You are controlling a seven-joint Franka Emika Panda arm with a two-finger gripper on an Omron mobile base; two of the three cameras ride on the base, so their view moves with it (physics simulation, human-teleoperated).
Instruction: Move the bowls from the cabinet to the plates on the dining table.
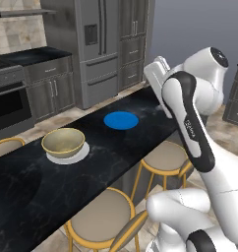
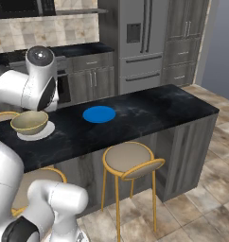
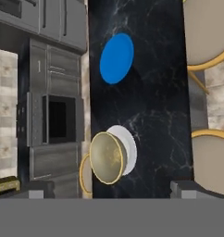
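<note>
Tan bowl (image 1: 63, 141) already sits on the white plate (image 1: 80, 155) near the dining table (image 1: 140, 123) back edge; blue plate (image 1: 121, 120) mid-table is bare; gripper (image 3: 113, 189) wide open, holding nothing; I'd fetch the second bowl now, swinging clear of the stools (image 2: 128, 158).

tan bowl (image 2: 29, 122) on white plate (image 2: 40, 133), blue plate (image 2: 99, 114) apart

Arm (image 1: 190, 123) raised, elbow bent; jaws wide apart.
</note>
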